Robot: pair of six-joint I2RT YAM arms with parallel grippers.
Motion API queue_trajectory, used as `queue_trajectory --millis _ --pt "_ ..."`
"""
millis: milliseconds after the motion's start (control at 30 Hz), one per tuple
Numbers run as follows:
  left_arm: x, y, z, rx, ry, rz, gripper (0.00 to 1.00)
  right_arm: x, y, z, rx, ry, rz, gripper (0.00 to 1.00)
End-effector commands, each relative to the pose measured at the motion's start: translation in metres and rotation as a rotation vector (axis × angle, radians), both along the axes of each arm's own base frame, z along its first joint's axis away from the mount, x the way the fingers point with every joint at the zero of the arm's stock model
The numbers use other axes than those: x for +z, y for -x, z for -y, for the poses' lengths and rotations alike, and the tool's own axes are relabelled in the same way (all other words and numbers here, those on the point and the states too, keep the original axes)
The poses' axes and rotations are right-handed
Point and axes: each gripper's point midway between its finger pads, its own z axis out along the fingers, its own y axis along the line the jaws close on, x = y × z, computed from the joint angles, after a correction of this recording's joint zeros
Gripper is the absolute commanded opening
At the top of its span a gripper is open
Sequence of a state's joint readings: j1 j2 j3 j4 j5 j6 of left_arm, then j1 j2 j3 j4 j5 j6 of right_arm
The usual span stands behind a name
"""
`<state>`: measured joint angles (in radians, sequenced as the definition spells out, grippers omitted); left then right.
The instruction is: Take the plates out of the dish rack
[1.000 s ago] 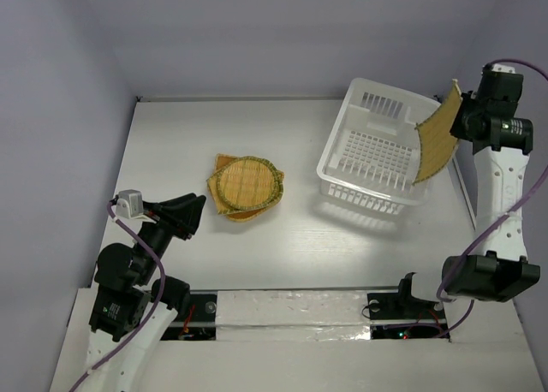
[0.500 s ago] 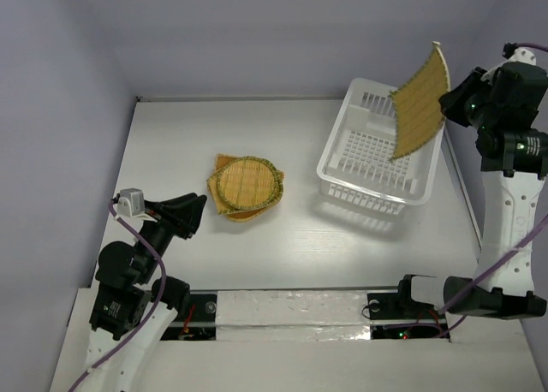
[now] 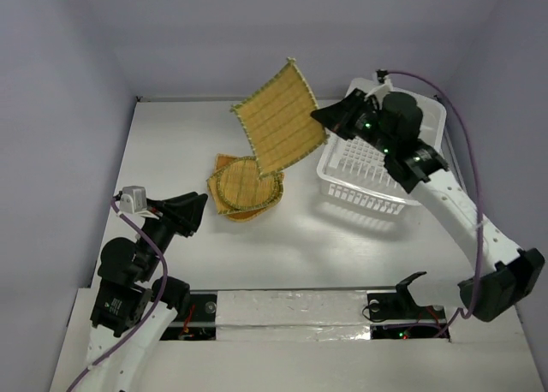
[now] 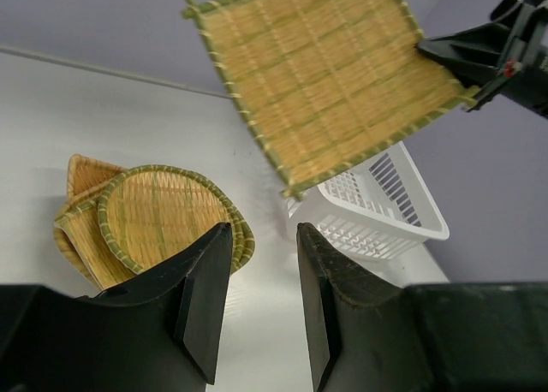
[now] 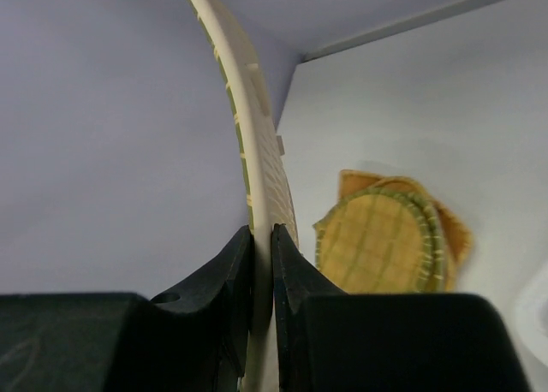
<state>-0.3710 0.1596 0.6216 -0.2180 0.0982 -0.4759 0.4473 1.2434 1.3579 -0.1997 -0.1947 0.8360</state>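
Right fingers (image 5: 224,276) pinch the square plate (image 3: 278,120) by one edge, tilted at 1 o'clock of the stack (image 3: 244,188); a weak pinch could let it pivot and miss. Left fingers (image 4: 202,281) spread, empty.

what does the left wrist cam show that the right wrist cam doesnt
Only the left wrist view shows the whole woven face of the square plate, the slotted wall of the dish rack behind it, and the open left gripper. Only the right wrist view shows that plate edge-on, pinched tight between the fingers of the right gripper. Both show the stack of plates lying on the table.
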Motion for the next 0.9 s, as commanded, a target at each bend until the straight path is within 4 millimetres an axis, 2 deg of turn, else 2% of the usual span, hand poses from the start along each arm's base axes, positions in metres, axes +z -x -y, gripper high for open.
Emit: queue_trajectory --millis 0,33,100,133,167,200,233,333,367,467,633,700,767,867 --pt "0.011 -0.003 -0.002 0.015 0.010 0.031 0.33 0.073 0.009 -0.043 0.094 -0.286 0.207 0.00" --pt "0.011 -0.003 -0.002 0.018 0.012 0.030 0.33 0.069 0.009 -0.051 0.112 -0.321 0.183 0.00" --pt "0.011 -0.004 -0.004 0.027 0.014 0.029 0.33 0.048 0.001 -0.073 0.134 -0.365 0.141 0.00" --pt "0.011 -0.004 -0.004 0.030 0.015 0.029 0.33 0.047 0.005 -0.077 0.145 -0.389 0.139 0.00" --pt "0.012 -0.004 -0.006 0.039 0.016 0.030 0.33 0.036 -0.002 -0.081 0.146 -0.401 0.121 0.00" --pt "0.012 -0.004 -0.007 0.042 0.017 0.031 0.33 0.038 0.002 -0.088 0.169 -0.439 0.138 0.00" --pt "0.013 -0.003 -0.008 0.047 0.022 0.034 0.33 0.024 0.003 -0.095 0.187 -0.458 0.097 0.00" --pt "0.012 -0.003 -0.009 0.054 0.023 0.032 0.33 0.003 -0.001 -0.110 0.201 -0.489 0.058 0.00" --pt "0.012 -0.003 -0.009 0.056 0.023 0.032 0.33 -0.010 -0.003 -0.111 0.197 -0.487 0.037 0.00" --pt "0.012 -0.004 -0.009 0.057 0.022 0.029 0.33 -0.030 -0.008 -0.114 0.188 -0.505 0.006 0.00" --pt "0.011 -0.005 -0.009 0.056 0.021 0.026 0.33 -0.077 -0.010 -0.121 0.182 -0.498 -0.072 0.00" --pt "0.011 -0.005 -0.008 0.054 0.020 0.027 0.33 -0.085 -0.010 -0.121 0.186 -0.513 -0.078 0.00" --pt "0.011 -0.005 -0.009 0.056 0.021 0.026 0.33 -0.105 -0.007 -0.125 0.190 -0.509 -0.119 0.00" --pt "0.011 -0.005 -0.009 0.057 0.020 0.024 0.33 -0.122 -0.008 -0.124 0.176 -0.509 -0.143 0.00"
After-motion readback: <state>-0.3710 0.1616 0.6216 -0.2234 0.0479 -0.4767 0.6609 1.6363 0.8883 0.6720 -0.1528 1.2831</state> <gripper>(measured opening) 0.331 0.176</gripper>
